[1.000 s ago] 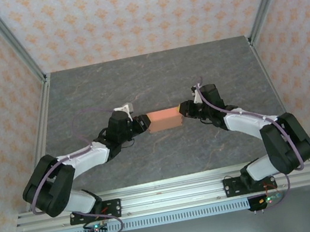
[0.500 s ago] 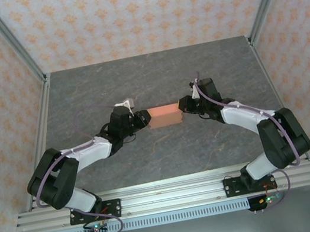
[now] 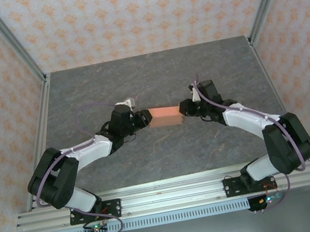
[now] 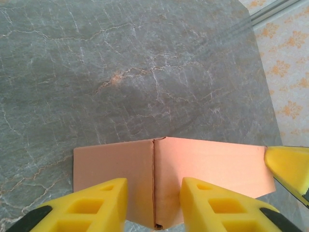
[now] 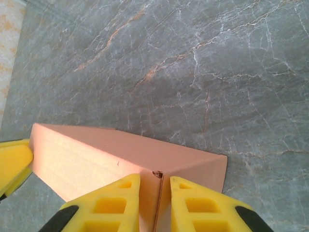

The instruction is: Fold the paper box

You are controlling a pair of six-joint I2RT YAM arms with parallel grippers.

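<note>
Box (image 3: 164, 114) of salmon-orange card, partly folded with its panels at an angle to each other, is held up above the middle of the table (image 3: 153, 74), lengthwise between the two grippers. From the left wrist, two of its faces (image 4: 207, 162) meet at an upright corner seam that runs down into the gap between the yellow fingers. From the right wrist the opposite end (image 5: 91, 157) shows the same kind of seam, with a small nick at its top. The left gripper (image 3: 143, 118) is at the box's left end, its jaws (image 4: 153, 182) partly apart with the corner seam between them. The right gripper (image 3: 182, 108) is at the right end, its jaws (image 5: 154, 178) closer together and also astride a seam. I cannot tell whether both pairs press on the card or one only brackets it. Each wrist camera also catches a yellow finger of the opposite gripper at the box's far end. The table is grey and marbled, with metal rails (image 3: 46, 129) and patterned walls (image 3: 136, 11) around it.
</note>
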